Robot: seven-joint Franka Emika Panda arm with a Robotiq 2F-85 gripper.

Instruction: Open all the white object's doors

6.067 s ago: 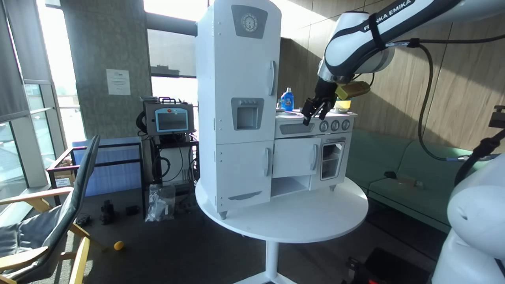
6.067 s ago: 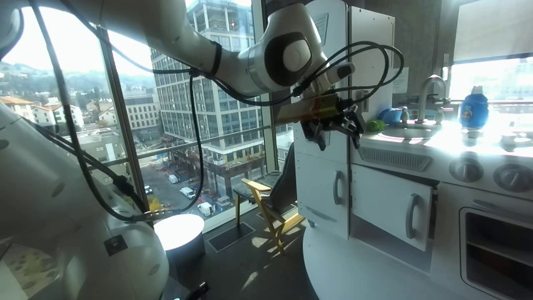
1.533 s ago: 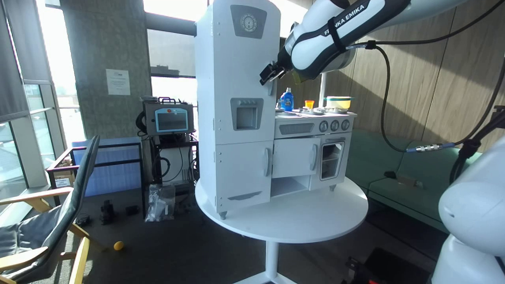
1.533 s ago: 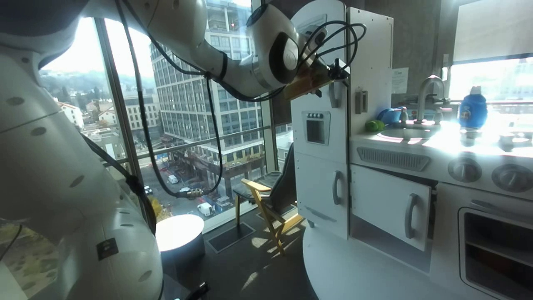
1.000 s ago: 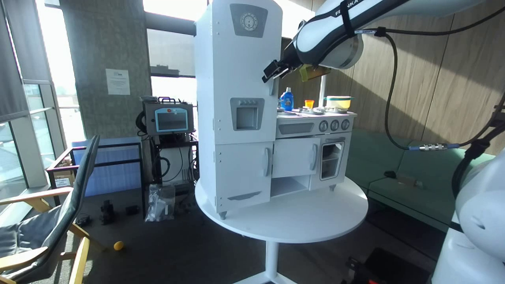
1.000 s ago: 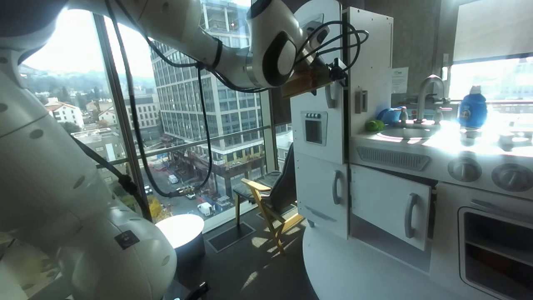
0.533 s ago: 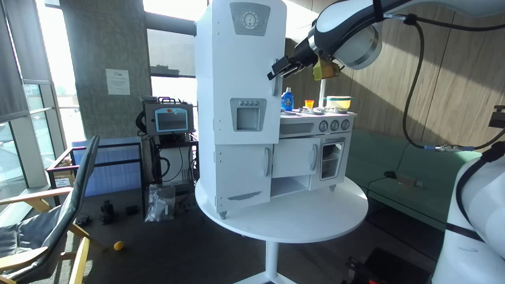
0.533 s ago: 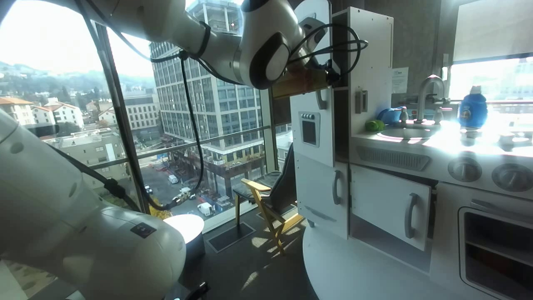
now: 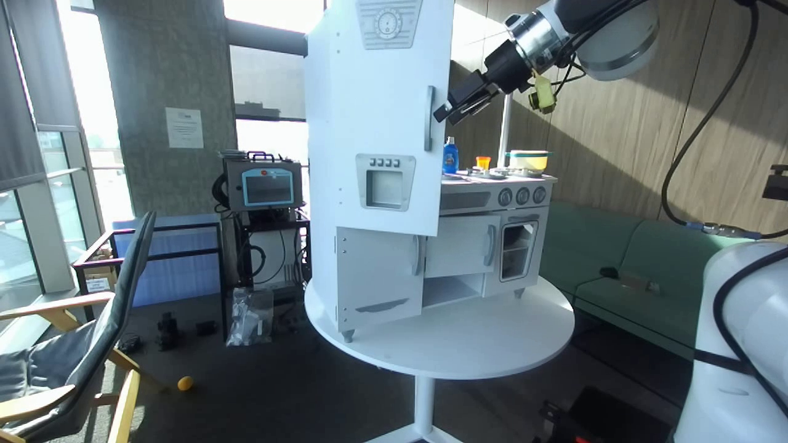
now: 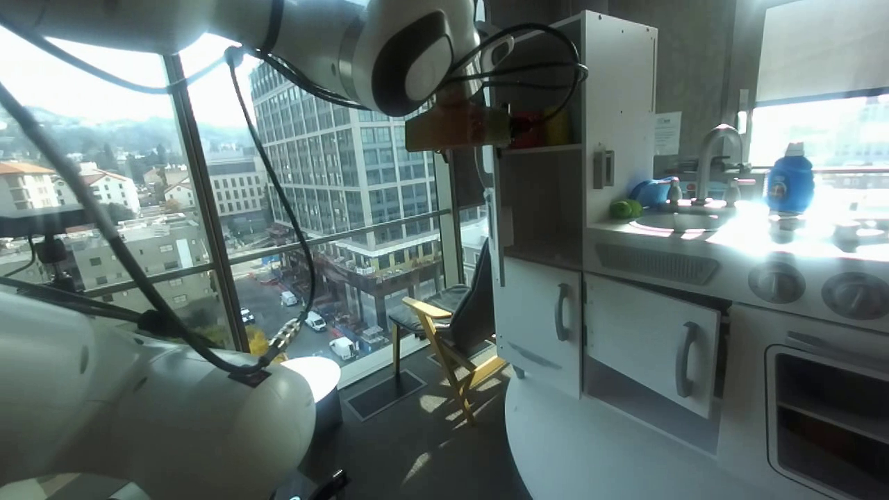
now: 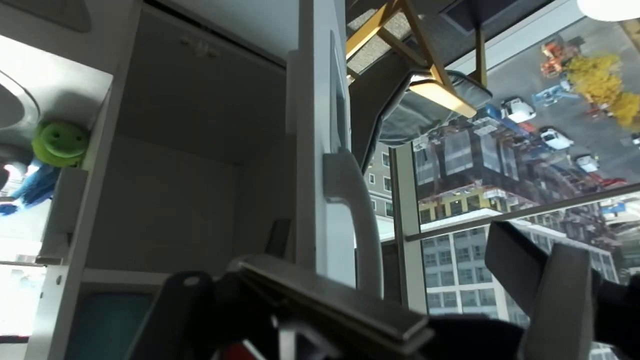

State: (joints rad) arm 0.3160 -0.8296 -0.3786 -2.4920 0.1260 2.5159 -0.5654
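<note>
The tall white toy kitchen (image 9: pixel 465 202) stands on the round white surface (image 9: pixel 480 351), centre of the frame in an exterior view. Its white upper door (image 9: pixel 388 123), with a curved grey handle (image 9: pixel 429 118), is swung outward; in an exterior view I see the shadowed, shelved compartment (image 10: pixel 542 201) behind it, upper centre. I have the black two-fingered hand (image 9: pixel 446 115) near that door's free edge, right of the handle. In the wrist view its fingers (image 11: pixel 565 290) are spread well apart along the bottom, with the handle running down toward the one nearer the middle. They grip nothing I can see; I cannot tell whether either touches the door. Beneath, the grey-handled white lower door (image 9: pixel 375 277) looks closed. The white cupboard door (image 9: pixel 458 246) beside it is ajar in both exterior views, and the white windowed oven door (image 10: pixel 746 389), lower right in an exterior view, looks closed.
</note>
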